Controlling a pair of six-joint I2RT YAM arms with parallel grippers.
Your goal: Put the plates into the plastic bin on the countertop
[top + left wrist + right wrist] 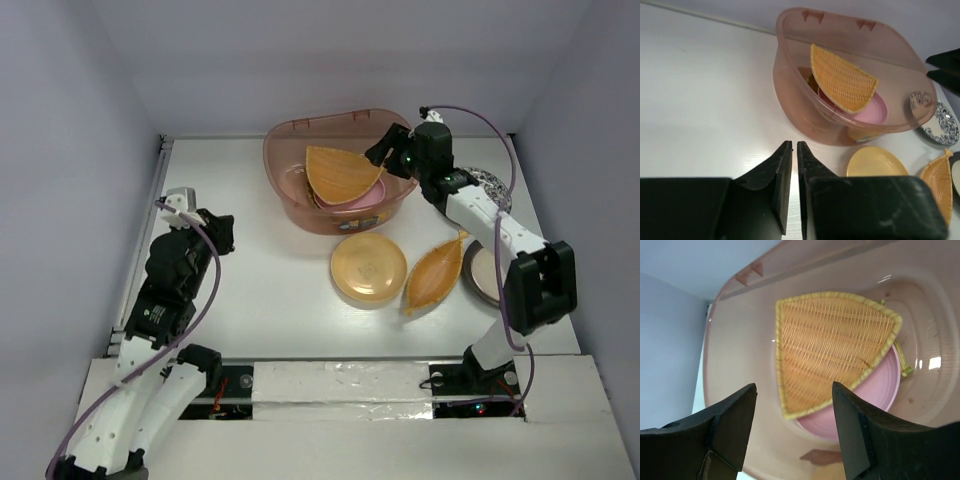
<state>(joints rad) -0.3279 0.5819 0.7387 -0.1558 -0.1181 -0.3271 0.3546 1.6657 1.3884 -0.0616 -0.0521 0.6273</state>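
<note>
White matte desk (270,280), enclosed by pale walls (70,120). Bin (283,190) stands far centre, holding a leaf plate (340,172) tilted on the pink plate (365,200). Yellow plate (368,268) and second leaf plate (435,272) lie on the desk just beside it. Right jaws: wide open, empty, over the bin. Left jaws: closed together, empty.

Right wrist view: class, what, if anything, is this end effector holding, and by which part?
Nothing. The right end effector is open over the plastic bin; the leaf-shaped plate lies free inside on the pink plate.
</note>
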